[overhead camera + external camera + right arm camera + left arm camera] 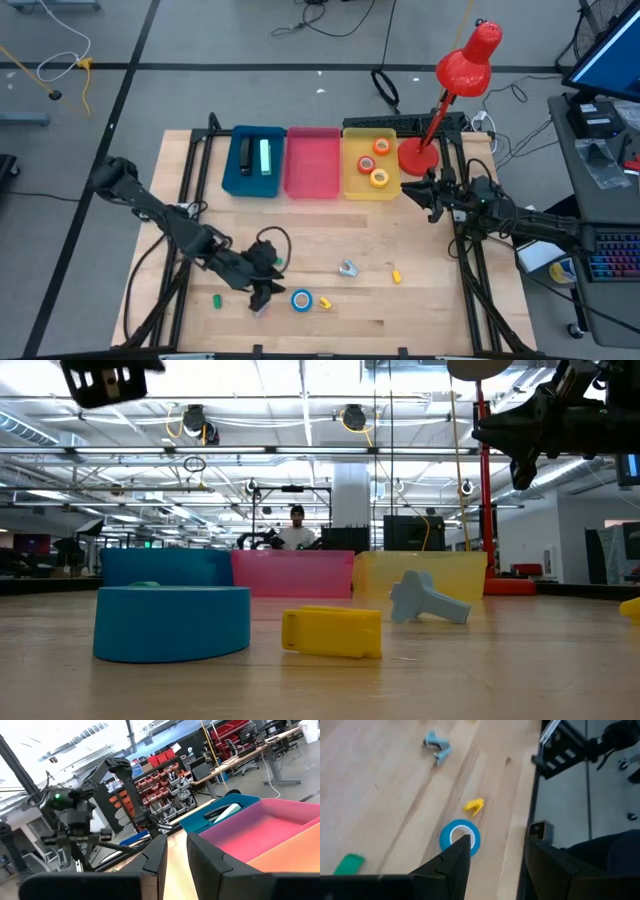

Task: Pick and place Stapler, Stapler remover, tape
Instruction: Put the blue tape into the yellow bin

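Blue tape roll (301, 299): lies flat on the tabletop (440, 300) near its front edge, well apart from the bins; a small yellow piece (325, 302) sits just beside it.
Step in hand: judged to be the pick of the tape, with the left arm lined up over the roll.
Left end effector (262, 298): hovers just beside the roll, fingers spread apart and holding nothing; in the left wrist view the roll shows past one fingertip, not between the two.
Next move: it likely needs a small shift to bring the roll between the fingers, then a descent and a close, then a carry to a bin.
Staple remover (346, 267): pale grey, lying on the tabletop further in, not yet picked.
Blue bin (232, 168): holds a dark stapler (247, 153) and a light green item.
Pink bin (311, 165): middle of the row, nothing seen inside.
Yellow bin (351, 165): holds three tape rolls (380, 163).
Right end effector (428, 196): raised near the yellow bin and the red lamp base (417, 157), fingers a narrow gap apart, holding nothing.
Other bits: a green piece (215, 298) and a yellow piece (396, 276) lie on the tabletop.
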